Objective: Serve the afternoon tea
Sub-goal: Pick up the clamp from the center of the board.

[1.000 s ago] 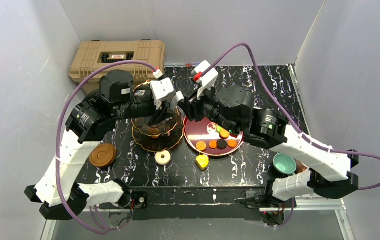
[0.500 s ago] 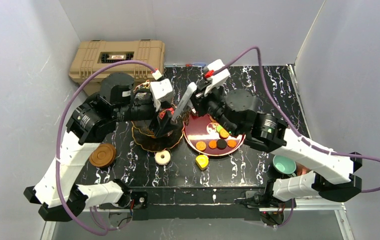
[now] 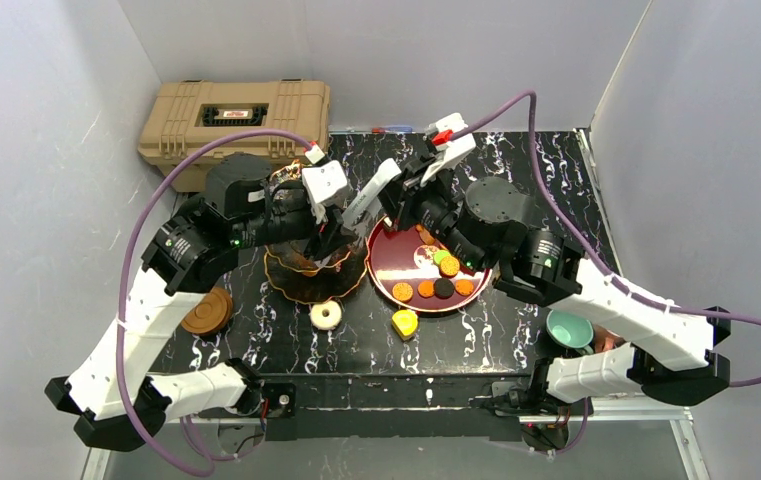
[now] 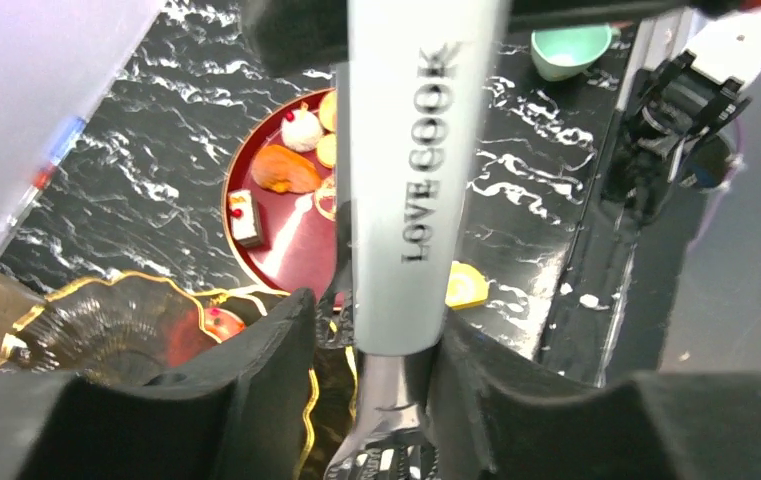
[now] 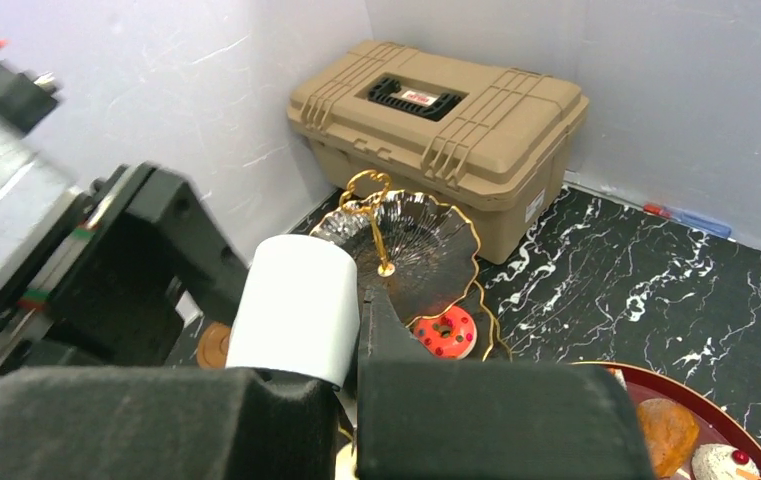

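Observation:
The dark three-tier stand (image 3: 301, 275) with gold rims stands left of centre, with a red donut (image 5: 444, 332) on a lower tier. White-handled tongs (image 3: 371, 195) slant from the stand up to the right. My right gripper (image 3: 396, 195) is shut on the tongs' handle (image 5: 296, 305). My left gripper (image 3: 331, 240) is open over the stand. The tongs (image 4: 411, 180) pass between its fingers, touching one with a gap to the other. A red tray (image 3: 384, 268) holds several sweets (image 3: 441, 280). A white donut (image 3: 326, 315) and a yellow cake (image 3: 405, 323) lie on the table.
The tan case (image 3: 236, 115) sits at the back left, close behind the stand. A brown saucer (image 3: 206, 310) lies front left under my left arm. A teal cup (image 3: 568, 327) sits front right by my right arm. Grey walls enclose the table.
The tongs have turned slightly and still slant up and right. My right gripper has moved back and right with the handle. My left arm's elbow has shifted slightly.

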Tool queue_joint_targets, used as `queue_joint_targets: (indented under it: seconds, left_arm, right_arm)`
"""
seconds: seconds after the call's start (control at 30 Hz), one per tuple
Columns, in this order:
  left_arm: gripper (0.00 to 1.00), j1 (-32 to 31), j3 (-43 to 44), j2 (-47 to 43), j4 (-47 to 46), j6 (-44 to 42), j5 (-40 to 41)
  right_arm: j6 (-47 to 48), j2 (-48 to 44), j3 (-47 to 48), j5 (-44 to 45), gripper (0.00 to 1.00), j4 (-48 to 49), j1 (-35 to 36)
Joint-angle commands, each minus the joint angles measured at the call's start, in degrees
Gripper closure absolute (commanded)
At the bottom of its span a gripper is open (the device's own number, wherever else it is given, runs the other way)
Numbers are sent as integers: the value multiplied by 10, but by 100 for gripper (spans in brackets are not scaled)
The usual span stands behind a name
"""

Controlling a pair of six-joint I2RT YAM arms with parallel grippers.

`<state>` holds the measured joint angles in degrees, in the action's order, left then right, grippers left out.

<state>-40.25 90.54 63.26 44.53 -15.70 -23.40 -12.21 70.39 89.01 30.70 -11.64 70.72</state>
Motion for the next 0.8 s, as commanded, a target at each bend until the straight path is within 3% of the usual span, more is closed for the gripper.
queue_joint_targets:
  seconds: [0.0,0.07,0.17,0.2,0.4,0.5,0.57,0.77]
  left_arm:
    - [71,-2,-9,-25,-44,-14,25]
    - [85,-3,-19,-32,-46,-17,31]
    - [99,-6,-34,-41,-47,-28,42]
    - [100,-6,-37,-43,-47,-29,47]
    - [100,-6,-38,-49,-51,-15,59]
    - [100,-6,-31,-49,-52,-2,44]
    - [100,-6,-25,-49,-53,4,26]
    - [100,-6,-16,-47,-45,8,-11]
  right_arm:
    - [-21,-3,7,8,99,37,-1]
    - [-26,-1,6,11,99,37,-1]
    - [-43,0,4,21,98,34,-1]
    - [-50,0,2,22,91,33,-1]
    - [-62,-17,-7,-44,25,4,-5]
    - [-76,-37,-20,-139,6,-24,-32]
    - [-89,-53,-42,-207,2,-23,-50]
    - [-130,-43,-58,-391,2,31,-108]
